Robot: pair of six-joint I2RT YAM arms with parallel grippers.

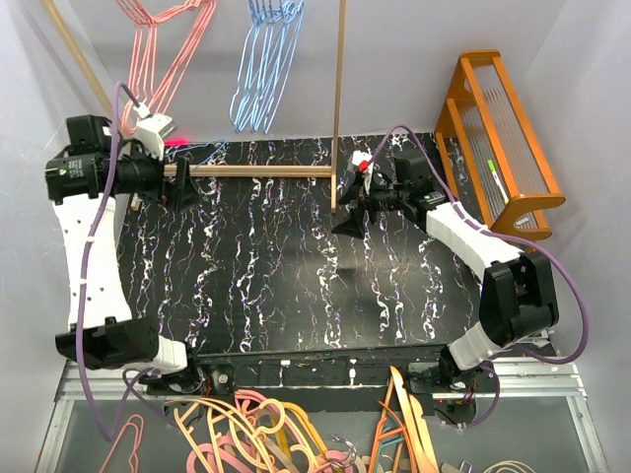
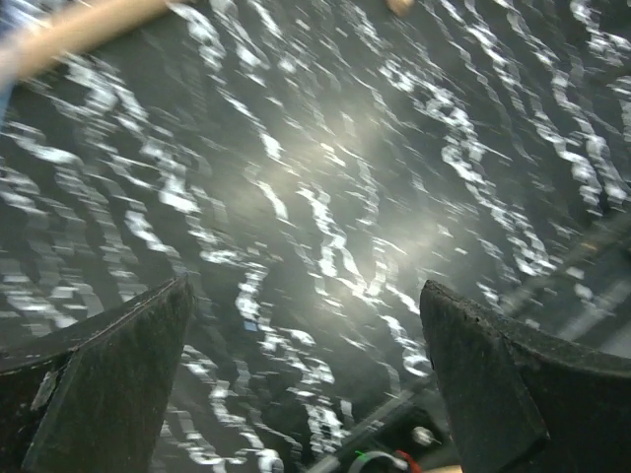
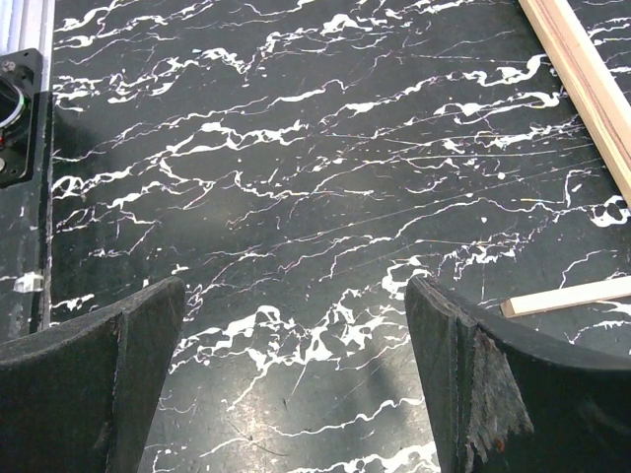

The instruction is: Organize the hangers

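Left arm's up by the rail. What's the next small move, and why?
Probably lower the left gripper to the blue hanger by the rail. Its jaws are open on nothing, the pink hangers and blue hangers sit in separate groups, and I see a blue wire hanger on the table to fetch.

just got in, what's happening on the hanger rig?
Two arms are sorting wire hangers. The pink hangers and blue hangers are grouped by colour at the back, by the wooden rack. The left gripper and right gripper are both open and empty over the marble table. Thicker hangers lie piled beyond the near edge.
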